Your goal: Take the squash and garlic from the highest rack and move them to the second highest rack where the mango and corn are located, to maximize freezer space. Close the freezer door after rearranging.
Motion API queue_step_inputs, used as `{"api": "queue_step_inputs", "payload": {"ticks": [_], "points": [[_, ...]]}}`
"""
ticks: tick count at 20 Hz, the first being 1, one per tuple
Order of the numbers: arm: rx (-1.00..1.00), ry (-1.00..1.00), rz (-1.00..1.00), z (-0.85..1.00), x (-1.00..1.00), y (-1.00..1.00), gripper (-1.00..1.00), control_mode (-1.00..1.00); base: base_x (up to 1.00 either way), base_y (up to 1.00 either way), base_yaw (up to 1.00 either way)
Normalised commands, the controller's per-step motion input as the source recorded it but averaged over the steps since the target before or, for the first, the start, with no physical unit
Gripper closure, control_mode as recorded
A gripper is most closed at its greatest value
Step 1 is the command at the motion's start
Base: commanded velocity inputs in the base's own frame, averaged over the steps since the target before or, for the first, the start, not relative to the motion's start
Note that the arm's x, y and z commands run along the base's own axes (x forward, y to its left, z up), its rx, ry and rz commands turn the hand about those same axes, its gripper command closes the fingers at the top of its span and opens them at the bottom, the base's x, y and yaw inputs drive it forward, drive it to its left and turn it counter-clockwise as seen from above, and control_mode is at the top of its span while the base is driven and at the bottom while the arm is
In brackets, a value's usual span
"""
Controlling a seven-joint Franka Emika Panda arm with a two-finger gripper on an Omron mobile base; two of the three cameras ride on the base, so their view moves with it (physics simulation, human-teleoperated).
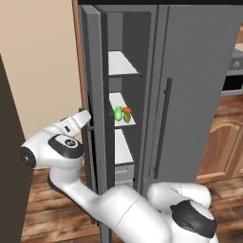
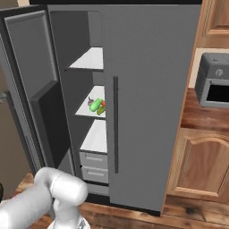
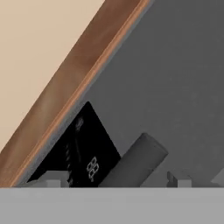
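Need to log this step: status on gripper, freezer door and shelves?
Gripper at open freezer door's outer face, jaw state unreadable. Top rack bare; produce grouped on second rack. Doorway unobstructed.

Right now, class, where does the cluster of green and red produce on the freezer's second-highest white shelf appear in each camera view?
Left base view: the produce cluster sits just left of centre, on the second-highest shelf.
Right base view: the cluster sits left of centre, beside the long dark door handle.
Hand view: not in it; that view faces the open grey freezer door.
Shared landmark: the long dark door handle.
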Motion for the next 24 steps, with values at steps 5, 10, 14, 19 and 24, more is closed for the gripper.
{"api": "queue_step_inputs", "payload": {"ticks": [5, 10, 14, 19, 24], "points": [[-0.19, -0.04, -0.12, 0.00, 0.52, 0.83, -1.00, -1.00, 0.00, 0.00, 0.00], [-0.18, 0.00, -0.18, 0.00, 0.73, -0.28, -1.00, -1.00, 0.00, 0.00, 0.00], [-0.09, 0.00, -0.18, 0.00, 0.28, -0.98, -1.00, -1.00, 0.00, 0.00, 0.00], [-0.02, 0.00, -0.17, 0.00, 0.00, -1.00, -1.00, -1.00, 0.00, 0.00, 0.00], [0.00, -0.01, -0.12, 0.00, 0.00, -1.00, -1.00, -1.00, 0.00, 0.00, 0.00]]}}
